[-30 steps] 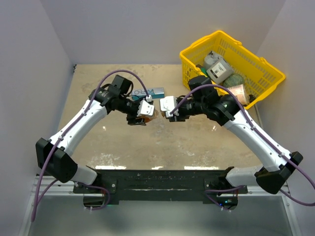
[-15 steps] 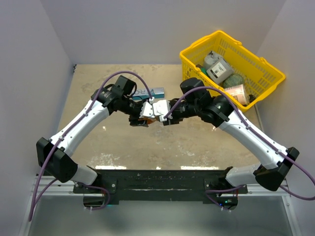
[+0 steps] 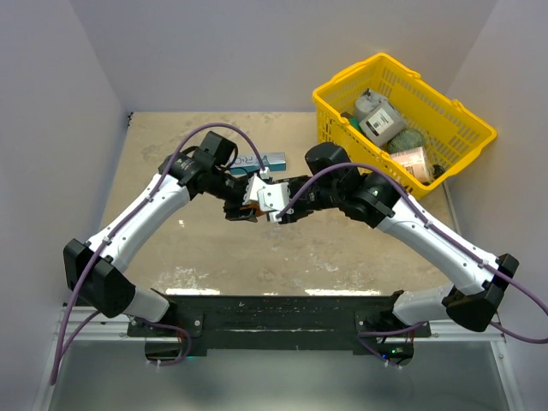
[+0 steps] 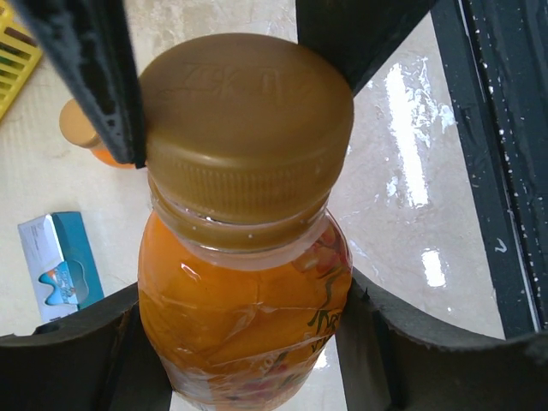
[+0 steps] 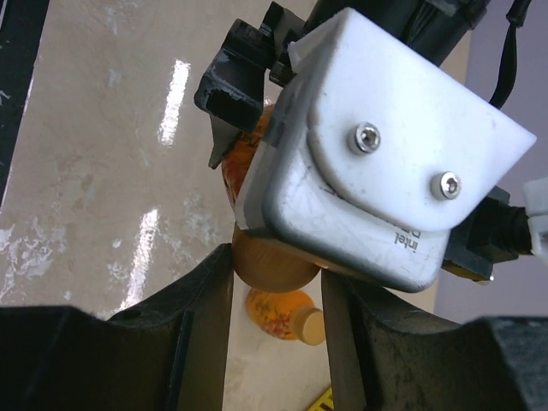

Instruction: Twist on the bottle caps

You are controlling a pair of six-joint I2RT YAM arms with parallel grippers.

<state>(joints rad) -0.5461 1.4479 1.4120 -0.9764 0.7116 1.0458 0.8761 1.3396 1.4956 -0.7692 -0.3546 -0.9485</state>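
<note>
My left gripper (image 4: 244, 342) is shut on an orange bottle (image 4: 240, 300) and holds it above the table, mid-scene in the top view (image 3: 248, 204). A brownish-orange cap (image 4: 248, 120) sits on its neck. My right gripper (image 5: 276, 276) meets it from the right (image 3: 276, 207), its fingers (image 4: 94, 77) closed on both sides of that cap (image 5: 270, 261). The left wrist's white camera housing (image 5: 377, 163) hides most of the bottle in the right wrist view. A second orange bottle (image 5: 282, 312) lies on the table with its cap (image 5: 313, 325) on; it also shows in the left wrist view (image 4: 86, 133).
A blue-and-white box (image 3: 261, 161) lies just behind the grippers; it also shows in the left wrist view (image 4: 60, 265). A yellow basket (image 3: 445, 103) holding several items stands at the back right. The black base rail (image 3: 274, 312) runs along the near edge.
My right gripper has moved left to meet the left gripper, and its fingers now sit round the cap. The left gripper with the bottle has barely shifted.
</note>
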